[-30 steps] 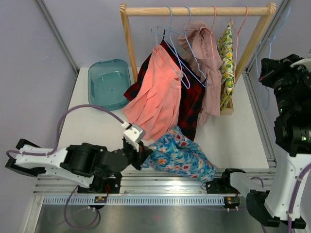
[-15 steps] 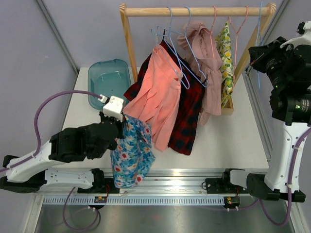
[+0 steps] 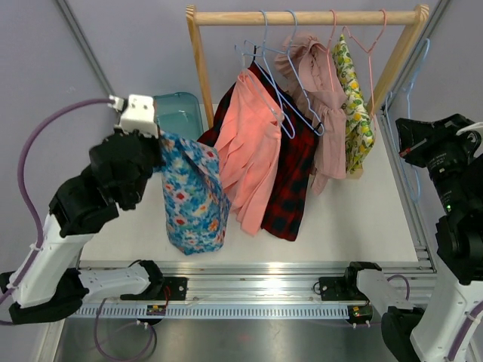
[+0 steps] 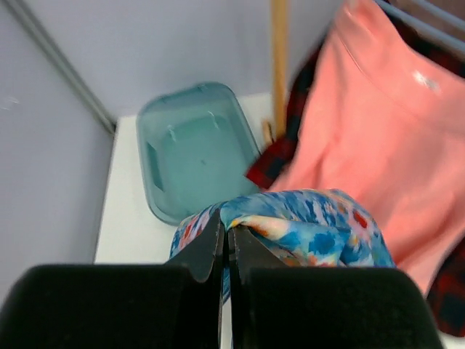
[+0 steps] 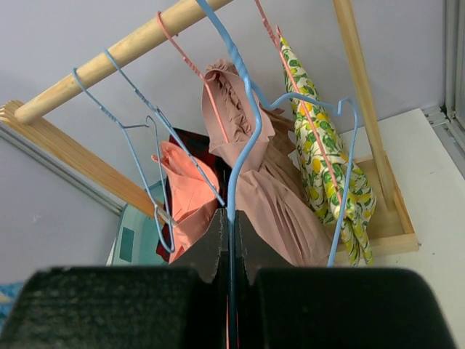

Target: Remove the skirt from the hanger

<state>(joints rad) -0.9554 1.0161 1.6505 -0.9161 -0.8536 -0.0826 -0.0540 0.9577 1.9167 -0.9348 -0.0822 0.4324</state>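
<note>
The flowery skirt [image 3: 192,196] is off the blue hanger [image 5: 232,196]. The left hand [image 4: 226,236] pinches the skirt, and the right hand [image 5: 230,225] pinches the bare hanger. Maybe only putting them down is left.

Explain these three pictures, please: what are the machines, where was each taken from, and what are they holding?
They are two robot arms bolted at the near edge of a white table, each ending in a two-finger gripper. The wide picture comes from a fixed camera above and behind them. The other two come from small cameras on the wrists, so the black shapes at the bottom belong to that arm itself. The left gripper is shut on a blue floral fabric skirt, held up so it hangs down. The right gripper is shut on a bare light-blue wire hanger. On the table stand a teal plastic tub and a wooden clothes rack with more garments on hangers.
</note>
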